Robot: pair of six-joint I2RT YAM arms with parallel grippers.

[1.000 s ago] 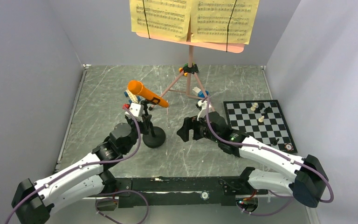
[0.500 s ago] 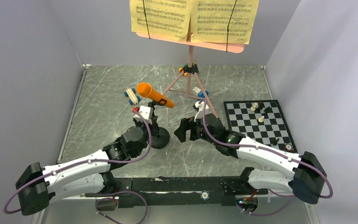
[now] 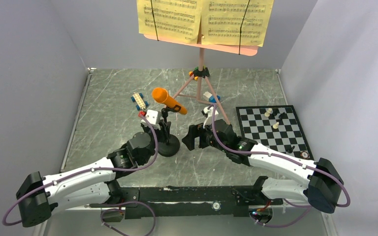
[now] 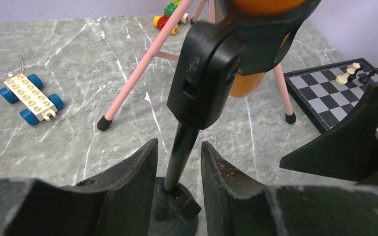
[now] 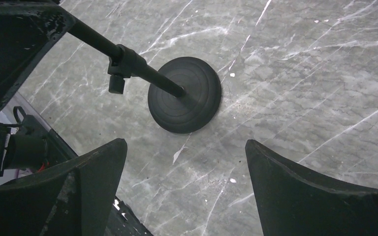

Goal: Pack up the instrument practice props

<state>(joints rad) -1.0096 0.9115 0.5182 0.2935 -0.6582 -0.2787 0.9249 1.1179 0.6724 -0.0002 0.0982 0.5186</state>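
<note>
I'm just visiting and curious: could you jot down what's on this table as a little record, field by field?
Left hand: open, fingers on either side of the mic stand pole
Right hand: wide open, empty, close to the mic stand
Orange microphone: tilted, clipped in the mic stand
Music stand: upright at the back, carrying yellow sheet music
Also there: chessboard on the right, wheeled toy block on the left

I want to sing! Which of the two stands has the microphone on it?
The short black mic stand with the round base holds the orange microphone; the tall pink stand holds yellow pages.
</note>
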